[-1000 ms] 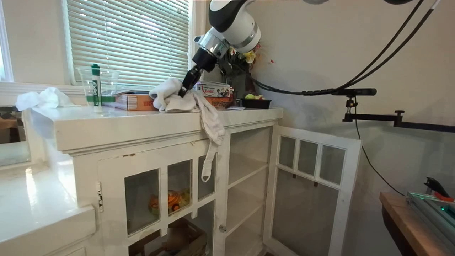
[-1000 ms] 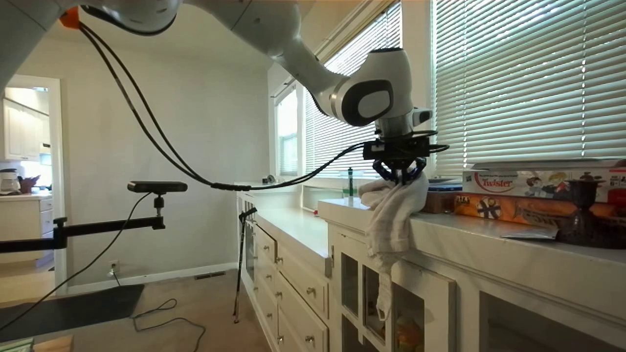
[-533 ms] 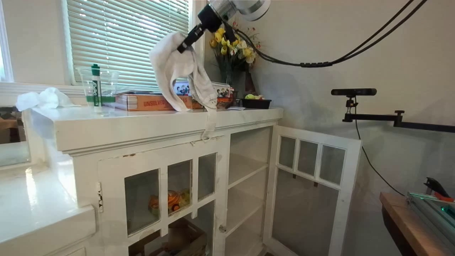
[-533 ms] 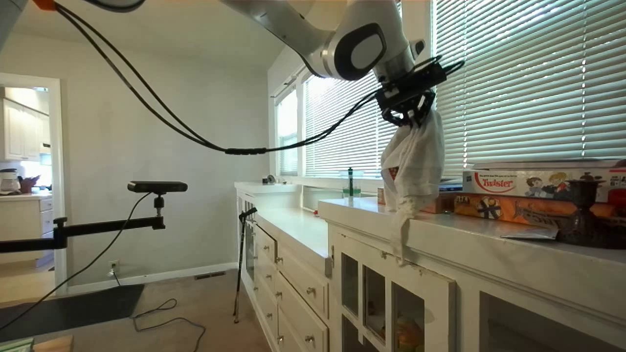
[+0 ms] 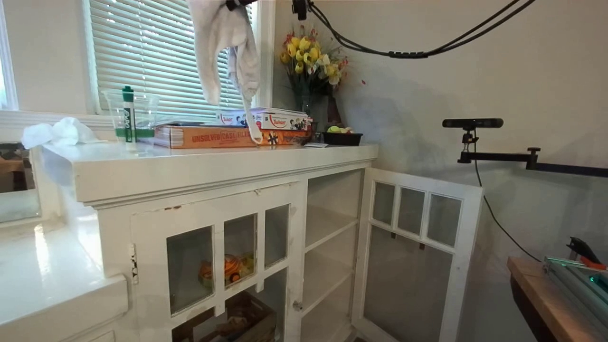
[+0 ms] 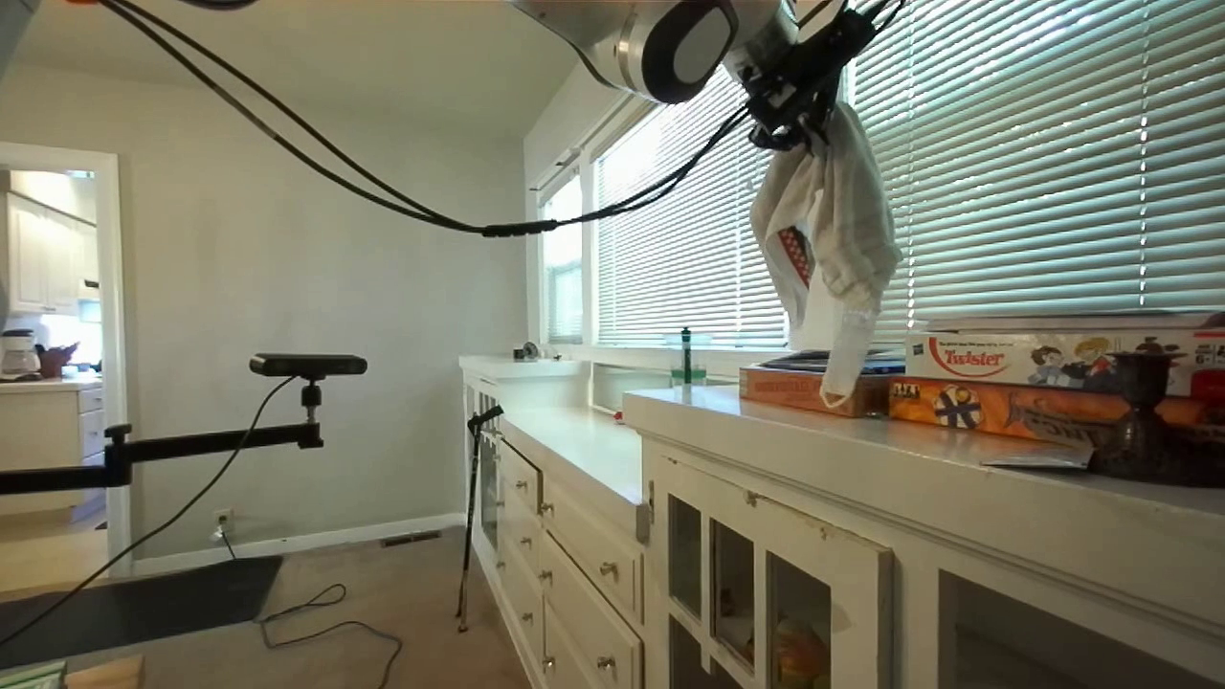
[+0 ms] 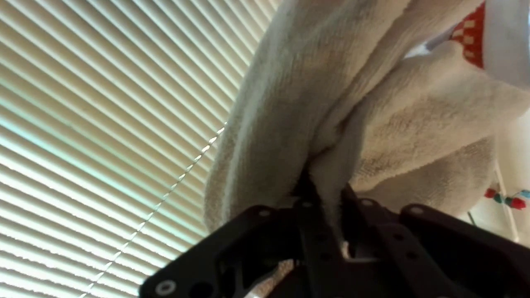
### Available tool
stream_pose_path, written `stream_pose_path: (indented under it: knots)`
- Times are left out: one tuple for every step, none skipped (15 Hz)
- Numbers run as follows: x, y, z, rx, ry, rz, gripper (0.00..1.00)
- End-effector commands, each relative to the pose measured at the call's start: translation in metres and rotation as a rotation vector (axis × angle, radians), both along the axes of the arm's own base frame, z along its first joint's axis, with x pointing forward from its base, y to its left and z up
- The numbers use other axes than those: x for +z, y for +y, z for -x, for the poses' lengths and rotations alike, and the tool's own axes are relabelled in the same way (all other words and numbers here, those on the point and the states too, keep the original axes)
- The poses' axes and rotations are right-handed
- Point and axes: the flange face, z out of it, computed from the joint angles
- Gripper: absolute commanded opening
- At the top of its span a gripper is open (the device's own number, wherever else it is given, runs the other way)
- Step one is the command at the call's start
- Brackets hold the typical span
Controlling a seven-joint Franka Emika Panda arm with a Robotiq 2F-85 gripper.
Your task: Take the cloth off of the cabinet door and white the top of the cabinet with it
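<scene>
Cloth [image 5: 228, 28] off the cabinet doors [image 5: 242, 204] and held in the air; wiping of the tabletop [image 5: 190, 166] left to do.
In an exterior view, your cloth hangs above the tabletop, its narrow strap [image 5: 250, 116] dangling before the case-files box [image 5: 204, 138]; whether the two touch, cannot tell. Upright marker [image 5: 128, 118] and plastic tub [image 5: 148, 111] stand near that box's end; judged obstacles, so plan to work round them. In an exterior view, you have the cloth draped below the arm [image 6: 660, 53], in front of the blinds [image 6: 689, 230], with the Twister box [image 6: 1034, 362] near. In the wrist view, your fingers [image 7: 393, 244] are clamped on a fold of it. Judged: removal done, wipe at nil; left for you: bring the bulk of it down onto the tabletop and wipe along it.
</scene>
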Motion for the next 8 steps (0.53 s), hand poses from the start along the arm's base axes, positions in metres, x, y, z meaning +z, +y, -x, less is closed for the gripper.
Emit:
stream_pose_path:
  knots:
    - [-0.01,-0.007,-0.023,-0.024,-0.105,-0.128,0.03]
    - [-0.018,-0.006,-0.027,-0.018,-0.098,-0.155,0.03]
    - [-0.031,-0.005,-0.031,-0.01,-0.067,-0.185,0.03]
    - [-0.042,-0.004,-0.034,-0.009,-0.039,-0.211,0.03]
    - [-0.056,-0.004,-0.037,-0.013,-0.005,-0.236,0.03]
    - [-0.068,-0.003,-0.039,-0.019,0.023,-0.264,0.03]
    - [-0.083,-0.004,-0.041,-0.034,0.063,-0.302,0.03]
    - [-0.092,-0.005,-0.042,-0.038,0.093,-0.333,0.31]
